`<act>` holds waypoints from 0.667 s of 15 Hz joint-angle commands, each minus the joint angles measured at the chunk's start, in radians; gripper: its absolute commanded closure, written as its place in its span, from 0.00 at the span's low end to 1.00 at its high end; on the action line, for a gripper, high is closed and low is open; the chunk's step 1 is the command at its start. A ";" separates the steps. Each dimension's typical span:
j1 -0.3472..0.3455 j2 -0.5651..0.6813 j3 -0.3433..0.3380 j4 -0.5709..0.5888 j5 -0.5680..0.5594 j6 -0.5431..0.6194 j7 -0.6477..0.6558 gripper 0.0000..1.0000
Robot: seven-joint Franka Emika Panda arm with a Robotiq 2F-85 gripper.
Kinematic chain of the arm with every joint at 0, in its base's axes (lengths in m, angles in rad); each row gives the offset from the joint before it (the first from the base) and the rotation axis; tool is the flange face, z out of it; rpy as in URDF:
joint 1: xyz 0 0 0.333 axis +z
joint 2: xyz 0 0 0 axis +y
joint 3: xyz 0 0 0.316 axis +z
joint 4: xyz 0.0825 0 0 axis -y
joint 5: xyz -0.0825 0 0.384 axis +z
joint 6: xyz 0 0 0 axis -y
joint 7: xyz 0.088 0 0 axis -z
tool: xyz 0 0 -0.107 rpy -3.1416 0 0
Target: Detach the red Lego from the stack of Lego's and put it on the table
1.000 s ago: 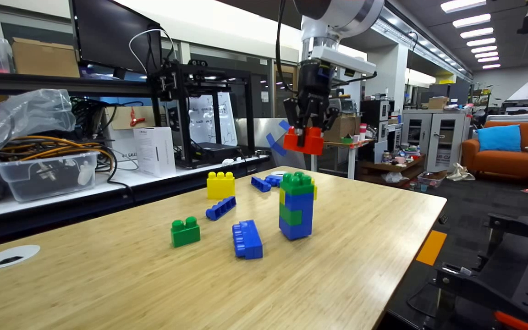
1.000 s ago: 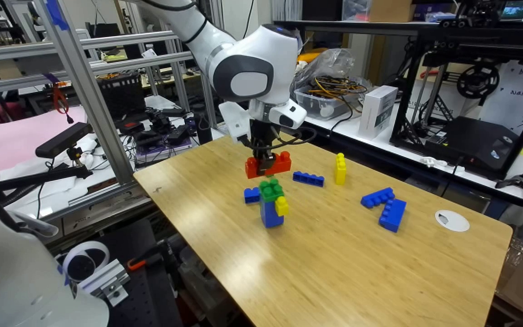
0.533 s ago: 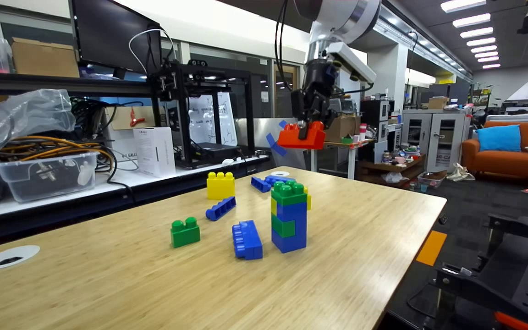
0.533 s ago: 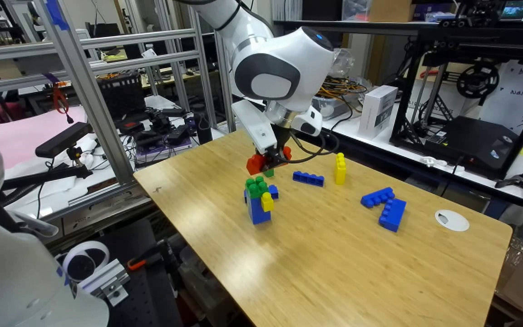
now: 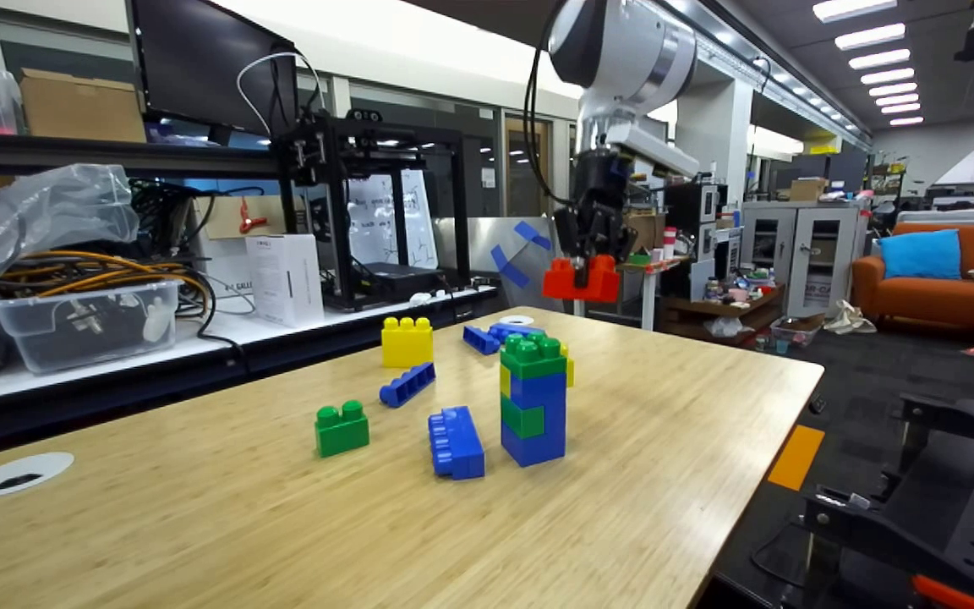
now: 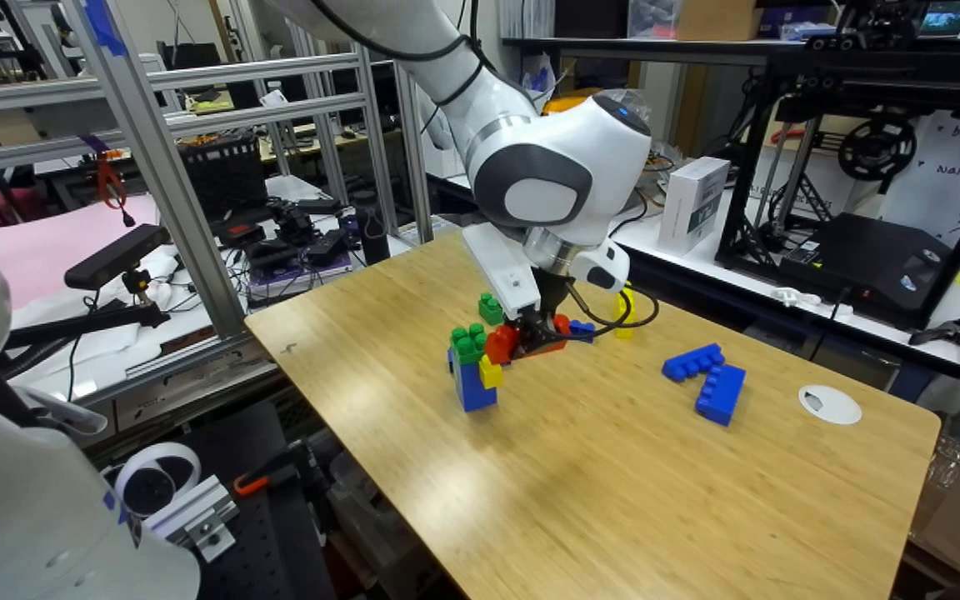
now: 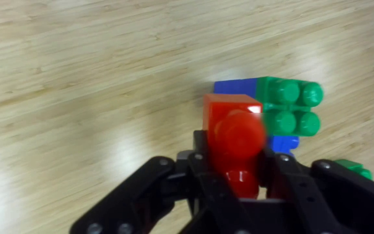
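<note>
The red Lego (image 5: pixel 603 281) is held in the air by my gripper (image 5: pixel 580 269), whose black fingers are shut on its middle. It also shows in an exterior view (image 6: pixel 503 343) and in the wrist view (image 7: pixel 229 109). The stack of Lego's (image 5: pixel 535 414) stands upright on the table (image 5: pixel 284 524), green on top of blue, with a yellow piece on its side. The red Lego is apart from the stack, above and beside it. In the wrist view the red Lego partly covers the stack (image 7: pixel 287 105). In an exterior view the stack (image 6: pixel 473 375) is just left of the red Lego.
Loose bricks lie around: a green one (image 5: pixel 341 430), a yellow one (image 5: pixel 407 343), a blue one near the stack (image 5: pixel 458 444), another blue one (image 5: pixel 408 385), and two blue ones (image 6: pixel 692 362) by the white grommet (image 6: pixel 830 405). A shelf with a 3D printer (image 6: pixel 863 258) borders the table.
The stack shifted slightly across the table between one second and half a second ago, then stayed. My gripper, holding the red Lego, has moved rightward in both exterior views and lower.
</note>
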State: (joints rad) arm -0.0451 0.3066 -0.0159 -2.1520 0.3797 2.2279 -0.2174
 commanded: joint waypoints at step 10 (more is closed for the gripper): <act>0.019 0.309 -0.154 0.093 -0.316 0.204 0.556 0.89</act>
State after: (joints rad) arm -0.0373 0.5595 -0.1547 -2.1096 0.0675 2.4359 0.2645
